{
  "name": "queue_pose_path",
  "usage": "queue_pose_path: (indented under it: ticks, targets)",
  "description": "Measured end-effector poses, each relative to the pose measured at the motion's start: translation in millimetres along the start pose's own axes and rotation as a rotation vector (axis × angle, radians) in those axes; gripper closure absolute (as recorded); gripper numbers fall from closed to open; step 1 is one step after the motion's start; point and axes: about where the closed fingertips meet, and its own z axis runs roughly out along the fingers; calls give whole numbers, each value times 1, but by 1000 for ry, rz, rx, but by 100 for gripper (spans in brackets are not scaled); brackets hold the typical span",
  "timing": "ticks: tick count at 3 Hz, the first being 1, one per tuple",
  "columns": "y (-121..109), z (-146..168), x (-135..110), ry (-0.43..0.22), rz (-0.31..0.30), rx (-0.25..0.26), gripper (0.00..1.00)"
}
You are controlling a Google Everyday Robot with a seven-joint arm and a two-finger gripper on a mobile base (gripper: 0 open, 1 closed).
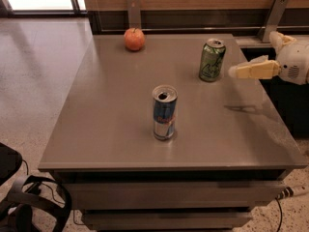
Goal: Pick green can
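— Where is the green can (212, 60)?
— Upright on the desk (111, 129), straight ahead of the fingers (253, 70). It is just off their tips and not touching them.
— And the fingers themselves?
— They hover over the desk's right edge, pointing at the can, spread apart and holding nothing.
— Any writing on the can?
— Pale script slants down its green side, but I can't read it. The top is silver.
— What else is there?
— A blue-and-silver can (164, 112) stands upright, farther from the fingertips than the green one and off toward the front edge. Its top is opened and it carries a red mark, with no legible word. An apple (134, 38) lies farthest from the fingers, beyond the green can, near the back edge.
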Motion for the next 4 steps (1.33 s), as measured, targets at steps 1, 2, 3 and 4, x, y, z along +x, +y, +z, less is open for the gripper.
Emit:
queue_pose_path:
  ticks: [1,2,3,4]
  targets:
    - [-6,28,5,-24,-10,-32,0]
    - [-11,52,13,-55,0,-61,0]
    - [-15,69,22,-78,27,-84,0]
    - [-14,88,29,-90,57,-123,0]
